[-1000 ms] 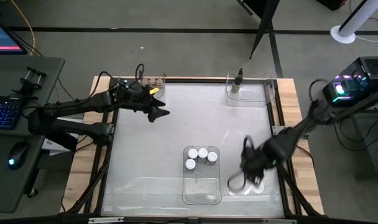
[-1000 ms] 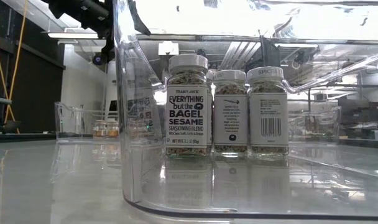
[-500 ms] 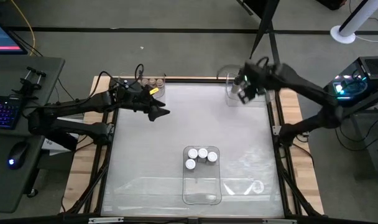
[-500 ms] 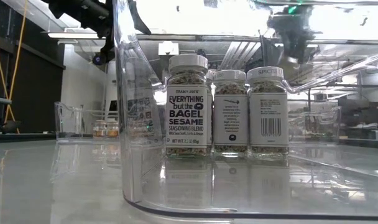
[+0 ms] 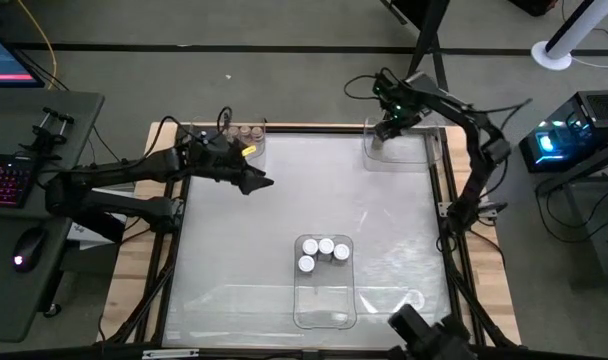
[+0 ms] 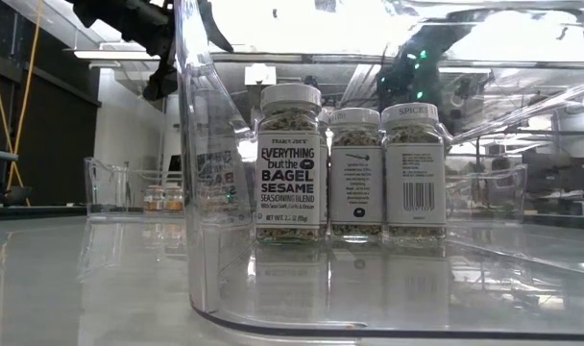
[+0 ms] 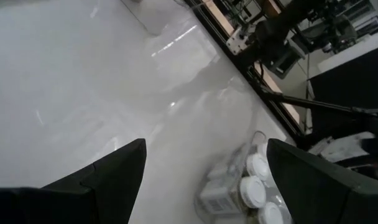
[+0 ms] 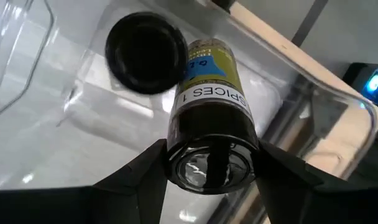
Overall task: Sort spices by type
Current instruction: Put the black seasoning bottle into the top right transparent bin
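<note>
Four white-capped jars [image 5: 322, 250] stand in the far end of the clear middle tray [image 5: 324, 305]; the low view shows these white-capped jars [image 6: 354, 173] close up. Tan-capped jars [image 5: 241, 131] stand in the far-left tray. My right gripper [image 5: 386, 128] is over the far-right tray [image 5: 429, 150], shut on a black-capped jar [image 8: 207, 99]. A second black-capped jar [image 8: 145, 53] stands on that tray's floor beside it. My left gripper [image 5: 259, 183] hovers open over the far-left table; the white-capped jars [image 7: 254, 186] show beyond its fingers. My right gripper pinches the black-capped jar at its cap end [image 8: 211, 165], one finger [image 8: 142, 171] on each side. The fingers come from above, pointing down, along the jar. The jar hangs below them inside the far-right tray. Whether its bottom rests on the tray floor, I cannot tell.
The table's surface is pale and glossy, with a wooden frame [image 5: 464, 160] around it. A dark part of an arm [image 5: 424, 335] shows at the near right edge. In the low view the middle tray's wall [image 6: 201, 192] stands close in front.
My right gripper has swung fast from the table's near right side up and across to the far-right tray, carrying the black-capped jar, and now stands over that tray beside the other black-capped jar. The left arm has kept still.
</note>
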